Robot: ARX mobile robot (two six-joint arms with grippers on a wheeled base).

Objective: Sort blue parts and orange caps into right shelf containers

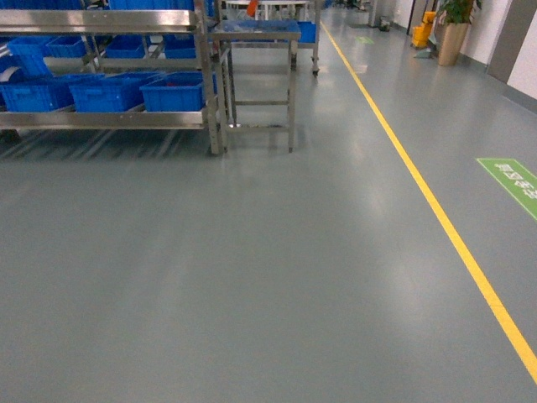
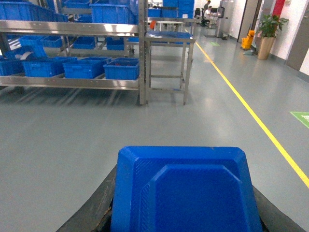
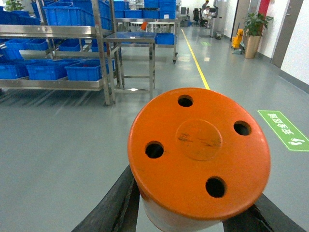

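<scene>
A blue part (image 2: pixel 183 193), a flat moulded piece with bevelled corners, fills the bottom of the left wrist view, and my left gripper (image 2: pixel 183 215) is shut on it, black fingers (image 2: pixel 99 203) pressing its sides. In the right wrist view my right gripper (image 3: pixel 193 215) is shut on an orange cap (image 3: pixel 199 150), a round disc with several holes on a whitish body. Neither gripper shows in the head view. A steel shelf (image 1: pixel 101 119) holding blue containers (image 1: pixel 172 92) stands far ahead on the left.
Beside the shelf stands a small steel table (image 1: pixel 256 35). A yellow floor line (image 1: pixel 436 210) runs along the right, with a green floor sign (image 1: pixel 512 185) beyond it. A potted plant (image 1: pixel 453 25) stands far back. Grey floor (image 1: pixel 252 277) lies between me and the shelf.
</scene>
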